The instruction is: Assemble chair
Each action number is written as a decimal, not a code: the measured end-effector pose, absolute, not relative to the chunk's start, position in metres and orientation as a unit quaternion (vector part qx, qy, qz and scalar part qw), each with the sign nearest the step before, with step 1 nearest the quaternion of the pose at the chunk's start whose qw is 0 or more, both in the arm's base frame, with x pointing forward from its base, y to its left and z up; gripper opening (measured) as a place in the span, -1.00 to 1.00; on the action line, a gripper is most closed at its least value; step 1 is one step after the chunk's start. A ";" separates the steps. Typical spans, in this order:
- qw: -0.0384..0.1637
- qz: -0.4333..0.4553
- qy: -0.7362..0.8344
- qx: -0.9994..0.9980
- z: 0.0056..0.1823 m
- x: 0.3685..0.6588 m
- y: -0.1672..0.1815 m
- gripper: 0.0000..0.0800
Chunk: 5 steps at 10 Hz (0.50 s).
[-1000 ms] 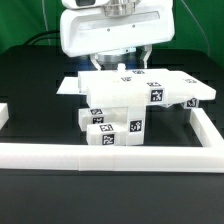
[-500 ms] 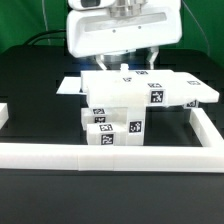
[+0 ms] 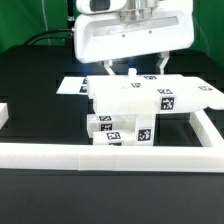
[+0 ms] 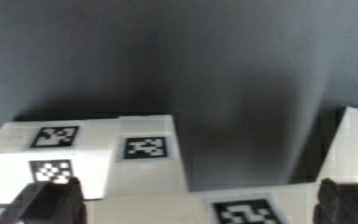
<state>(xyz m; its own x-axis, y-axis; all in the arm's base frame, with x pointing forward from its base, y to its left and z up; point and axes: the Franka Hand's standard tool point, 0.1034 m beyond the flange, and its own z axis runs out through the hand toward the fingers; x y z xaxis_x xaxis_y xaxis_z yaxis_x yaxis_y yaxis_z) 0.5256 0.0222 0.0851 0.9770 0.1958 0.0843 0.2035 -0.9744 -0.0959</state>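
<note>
The chair, partly assembled, stands near the middle of the black table. It is a stack of chunky white blocks capped by a wide flat panel, with black-and-white square tags on the front and top faces. The wrist view shows two of its white tagged parts close up against the dark tabletop. The gripper hangs directly over the panel's far edge. Its fingers are spread most of the way and hold nothing; whether the tips touch the panel cannot be told. A white border rail runs just in front of the chair and up the exterior view's right, and the marker board lies flat behind. Compared with a second ago, the gripper has moved toward the exterior view's right with its fingers just as wide. The chair also sits slightly further to that side.
</note>
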 end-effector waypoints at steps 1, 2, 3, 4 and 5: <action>0.050 -0.039 -0.096 -0.993 0.086 0.520 0.018 0.62; 0.051 -0.039 -0.095 -0.993 0.086 0.520 0.019 0.62; 0.050 -0.038 -0.095 -0.993 0.085 0.520 0.019 0.62; 0.051 -0.039 -0.092 -0.994 0.085 0.519 0.020 0.62; 0.051 -0.039 -0.082 -0.995 0.085 0.513 0.029 0.62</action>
